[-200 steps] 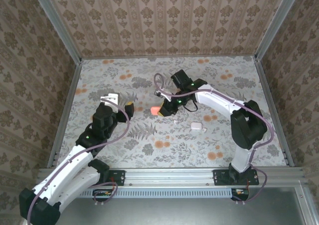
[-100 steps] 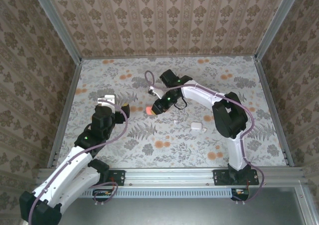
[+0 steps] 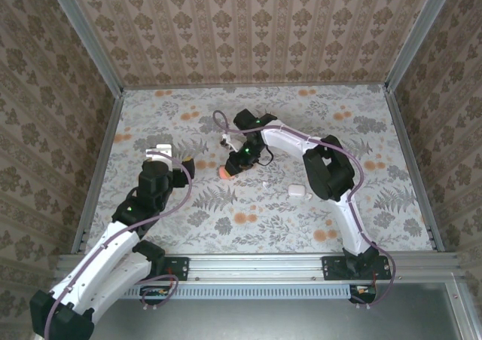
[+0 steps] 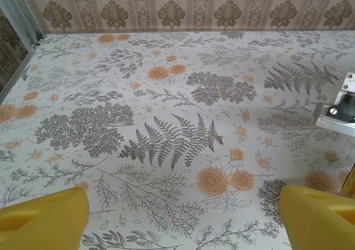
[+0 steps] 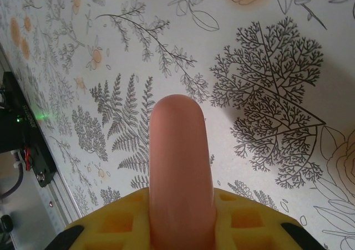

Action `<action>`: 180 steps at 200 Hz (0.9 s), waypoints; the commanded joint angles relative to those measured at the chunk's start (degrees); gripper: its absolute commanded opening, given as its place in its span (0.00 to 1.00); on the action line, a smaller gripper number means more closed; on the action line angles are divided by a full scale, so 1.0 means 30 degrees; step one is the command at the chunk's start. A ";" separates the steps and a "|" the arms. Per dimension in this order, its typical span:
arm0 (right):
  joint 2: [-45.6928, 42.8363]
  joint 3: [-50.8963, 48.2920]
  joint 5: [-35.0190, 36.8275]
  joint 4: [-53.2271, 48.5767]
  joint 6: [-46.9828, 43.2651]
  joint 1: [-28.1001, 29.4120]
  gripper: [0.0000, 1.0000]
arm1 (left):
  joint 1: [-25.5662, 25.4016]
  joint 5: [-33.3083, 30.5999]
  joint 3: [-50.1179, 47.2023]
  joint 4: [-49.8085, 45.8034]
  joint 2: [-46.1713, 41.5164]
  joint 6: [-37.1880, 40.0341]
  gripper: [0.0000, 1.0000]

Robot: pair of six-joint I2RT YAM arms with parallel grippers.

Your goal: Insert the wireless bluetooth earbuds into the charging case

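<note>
My right gripper (image 5: 180, 208) is shut on a coral-pink pebble-like charging case (image 5: 180, 167), which sticks out edge-on between the yellow fingers (image 5: 113, 225). From above, that case (image 3: 225, 172) hangs low over the table's middle, under the right gripper (image 3: 233, 166). A white case (image 3: 298, 192) lies on the table to its right. Between the two cases lies a tiny white piece (image 3: 265, 182), perhaps an earbud. My left gripper (image 3: 186, 166) stands open a short way left of the coral case, and in its wrist view the left gripper (image 4: 180, 222) has only patterned table between its fingertips (image 4: 41, 222).
The floral table (image 3: 248, 219) is walled by patterned panels and metal rails (image 3: 102, 159). A metal part of the right arm (image 4: 338, 114) shows at the right edge of the left wrist view. The left arm's base rail (image 5: 33, 150) lies at the left in the right wrist view.
The right arm has folded and carried the coral case leftward and slightly nearer, toward the left gripper. The left gripper has barely shifted and stays open.
</note>
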 commanded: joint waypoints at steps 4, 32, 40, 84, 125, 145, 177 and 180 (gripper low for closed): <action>0.0620 0.0850 -0.0070 -0.1338 0.0589 0.0059 0.19 | 0.0124 -0.0110 -0.0229 -0.0040 -0.0347 -0.0385 0.89; 0.0970 0.0994 -0.0133 -0.1514 0.0761 0.0058 0.19 | 0.0160 0.0044 -0.0226 0.0014 -0.0327 -0.0466 0.89; 0.1037 0.1025 -0.0114 -0.1588 0.0779 0.0044 0.19 | 0.0163 0.0047 -0.0214 0.0013 -0.0329 -0.0490 0.89; 0.1353 0.1076 -0.0103 -0.1778 0.0912 -0.0087 0.19 | 0.0207 0.0135 -0.0208 0.0088 -0.0337 -0.0491 0.89; 0.1493 0.1523 0.0300 -0.2907 0.0502 -0.0230 0.20 | 0.0360 0.0350 -0.0668 0.1072 0.0060 -0.0344 0.89; 0.1456 0.1515 0.0554 -0.3114 0.0500 -0.0355 0.21 | 0.0470 0.0572 -0.0524 0.1207 0.0469 -0.0344 0.89; 0.1357 0.1576 0.1071 -0.3014 0.0698 -0.0497 0.28 | 0.0559 0.0889 -0.0303 0.1306 0.0892 -0.0264 0.89; 0.1373 0.1602 0.1094 -0.3013 0.0720 -0.0498 0.29 | 0.0559 0.0896 -0.0277 0.1310 0.0915 -0.0257 0.89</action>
